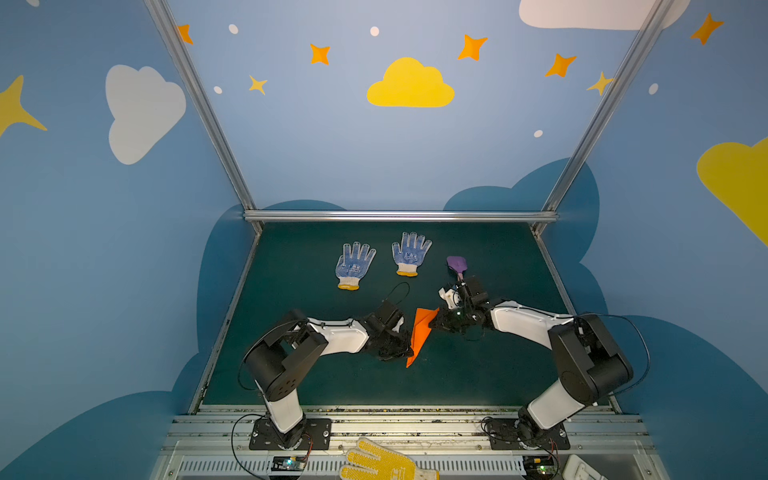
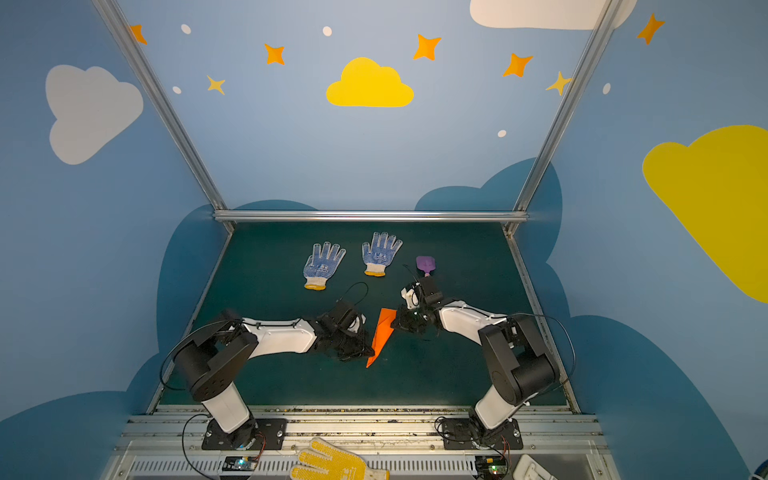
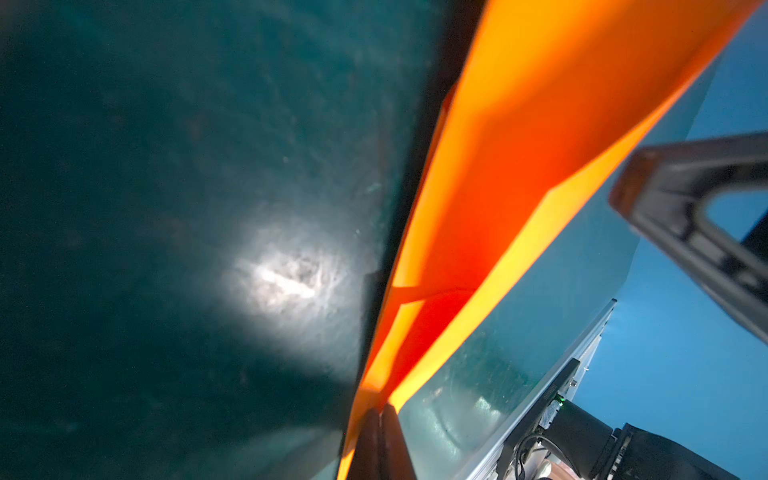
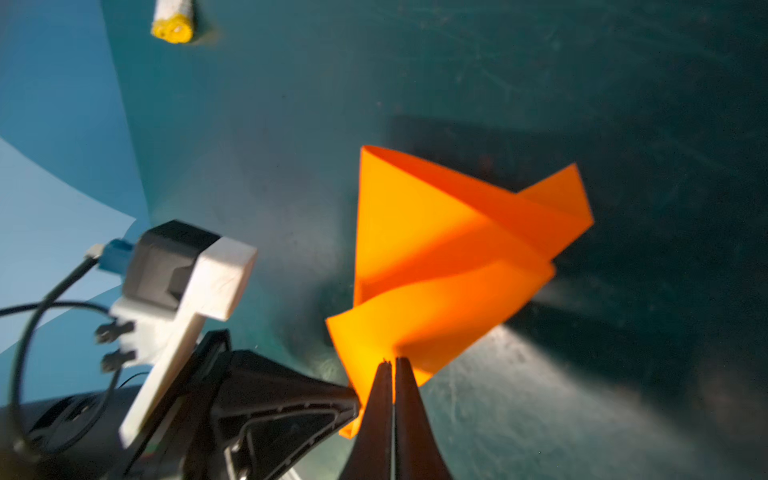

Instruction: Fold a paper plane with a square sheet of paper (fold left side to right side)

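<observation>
Gripping the paper plane at the middle of the bench.
We find left gripper and right gripper both clenched on it.

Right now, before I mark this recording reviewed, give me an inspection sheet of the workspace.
Surface: dark green mat, scuffed, with glare patches in the wrist views.
Job's things: paper plane, orange, folded to a narrow dart, between the two arms.
Clutter: two blue-dotted gloves and a purple toy shovel at the back; yellow glove on the front rail.
Grippers: left gripper and right gripper both shut on the paper plane.
Cables: black cable loop at the left wrist camera, clear of the paper.
Surroundings: blue walls with clouds and stars; aluminium frame.
</observation>
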Motion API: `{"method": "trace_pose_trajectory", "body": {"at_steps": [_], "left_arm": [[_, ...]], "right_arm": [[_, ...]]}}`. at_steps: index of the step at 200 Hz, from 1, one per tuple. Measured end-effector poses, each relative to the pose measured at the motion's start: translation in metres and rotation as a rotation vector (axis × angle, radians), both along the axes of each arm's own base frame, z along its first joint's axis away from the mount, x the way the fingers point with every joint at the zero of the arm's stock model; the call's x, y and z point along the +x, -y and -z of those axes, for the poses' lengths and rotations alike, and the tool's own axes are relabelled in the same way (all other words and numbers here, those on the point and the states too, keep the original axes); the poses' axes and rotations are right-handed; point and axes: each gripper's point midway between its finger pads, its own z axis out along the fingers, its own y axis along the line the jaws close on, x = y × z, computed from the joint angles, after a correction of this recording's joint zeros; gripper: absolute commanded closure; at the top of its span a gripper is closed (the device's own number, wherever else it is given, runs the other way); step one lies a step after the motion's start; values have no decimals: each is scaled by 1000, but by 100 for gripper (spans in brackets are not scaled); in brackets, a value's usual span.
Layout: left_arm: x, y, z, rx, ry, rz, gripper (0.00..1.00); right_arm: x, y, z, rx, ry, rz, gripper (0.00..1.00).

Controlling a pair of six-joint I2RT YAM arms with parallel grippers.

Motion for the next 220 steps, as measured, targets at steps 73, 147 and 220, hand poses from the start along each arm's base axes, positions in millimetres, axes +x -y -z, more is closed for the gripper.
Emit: {"method": "trace_pose_trajectory", "body": {"at_steps": [73,147,220], "left_arm": [[0,0,0,-6,-5,3,97],[-1,0,0,-11,-13,6,97],[-1,1,0,-11,-13,7,97]], "right_arm": [[19,21,28,-70,-40,75,100],[38,38,29,-60,-56,150,100],[35,50,22,-36,-66,195,100]]}}
